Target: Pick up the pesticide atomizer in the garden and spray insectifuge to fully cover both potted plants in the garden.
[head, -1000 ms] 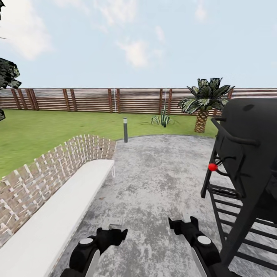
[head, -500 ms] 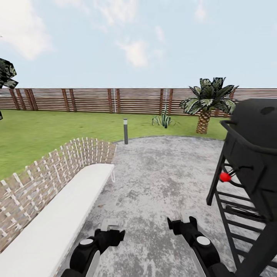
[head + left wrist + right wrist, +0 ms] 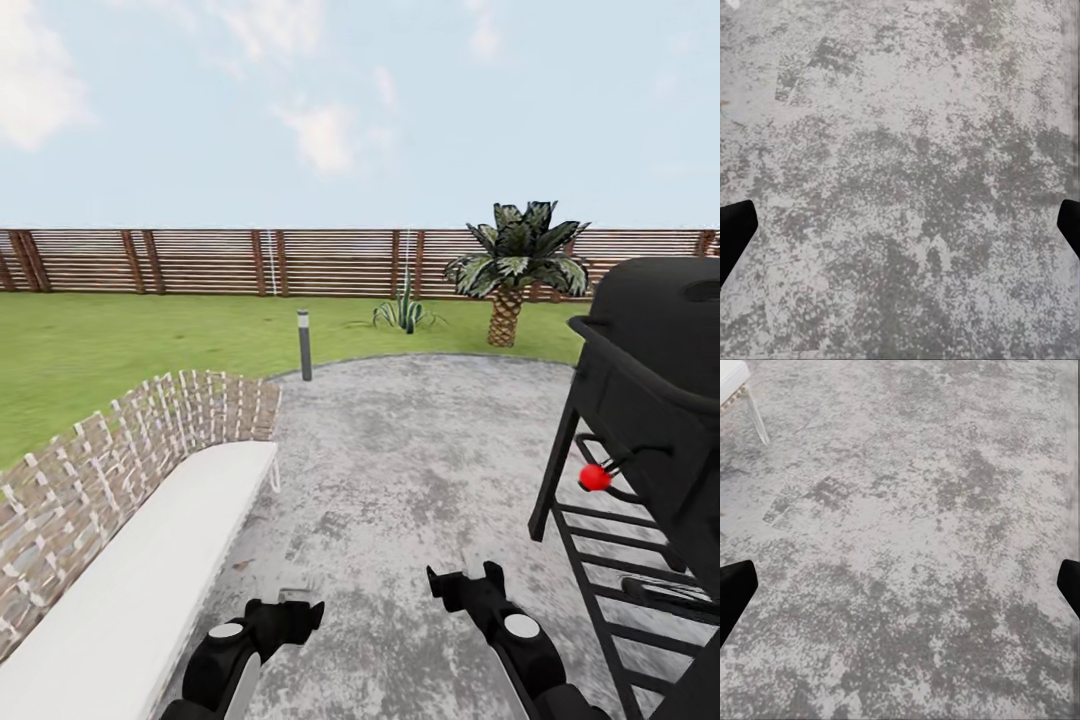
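Sky and lawn [image 3: 120, 345] take up most of my head view, with the brown slatted fence [image 3: 200, 262] running across the back of the garden. Since half a second ago the whole picture has slid slightly leftward, so my camera has turned a little to the right; the things themselves have not moved.

Ahead of both sets of jaws lies the mottled grey patio [image 3: 420, 450], and both wrist views look straight down onto that paving. To the outside of my right gripper [image 3: 465, 583] stands a black barbecue grill [image 3: 660, 400] on a ladder-like frame, a red knob [image 3: 595, 477] on its front; more of its lid shows than before. To the outside of my left gripper [image 3: 297, 612] runs a wicker sofa [image 3: 110, 470] with a white seat cushion [image 3: 130, 590].

Far beyond the jaws, at the patio's far rim, I see a palm [image 3: 512, 262], a spiky agave [image 3: 402, 314] and a grey bollard lamp [image 3: 304, 344].

Both grippers hang low over the paving with nothing between their fingers, the jaws spread wide: in each wrist view the dark fingertips sit at opposite edges.

From here I cannot see the atomizer or the potted plants.
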### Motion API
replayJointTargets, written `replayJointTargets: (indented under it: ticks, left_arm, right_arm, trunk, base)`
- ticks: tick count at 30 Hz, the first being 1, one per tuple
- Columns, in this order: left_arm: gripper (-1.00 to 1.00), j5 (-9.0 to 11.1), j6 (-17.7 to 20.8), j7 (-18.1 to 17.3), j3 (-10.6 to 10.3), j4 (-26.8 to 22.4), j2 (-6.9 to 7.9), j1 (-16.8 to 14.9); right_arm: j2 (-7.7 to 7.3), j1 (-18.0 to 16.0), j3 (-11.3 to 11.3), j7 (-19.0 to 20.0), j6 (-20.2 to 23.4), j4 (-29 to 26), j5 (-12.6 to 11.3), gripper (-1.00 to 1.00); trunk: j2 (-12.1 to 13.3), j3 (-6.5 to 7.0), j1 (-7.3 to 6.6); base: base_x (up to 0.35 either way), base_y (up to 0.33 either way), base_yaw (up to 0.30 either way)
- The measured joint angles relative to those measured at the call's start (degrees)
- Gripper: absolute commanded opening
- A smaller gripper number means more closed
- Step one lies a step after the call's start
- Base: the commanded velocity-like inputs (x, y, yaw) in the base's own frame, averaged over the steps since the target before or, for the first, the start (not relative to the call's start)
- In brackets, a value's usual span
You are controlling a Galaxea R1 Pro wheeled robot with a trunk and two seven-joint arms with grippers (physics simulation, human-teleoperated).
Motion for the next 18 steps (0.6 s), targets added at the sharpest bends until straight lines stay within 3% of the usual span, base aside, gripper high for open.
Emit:
replayJointTargets:
  ticks: [18]
  left_arm:
    - [1.0, -0.3, -0.06, 0.01, -0.09, 0.06, 0.04, 0.0]
  right_arm:
    - [0.0, 0.0, -0.54, -0.24, -1.07, 0.36, -0.44, 1.0]
  trunk:
    - [0.0, -0.06, 0.0]
  base:
    - [0.316, 0.018, -0.017]
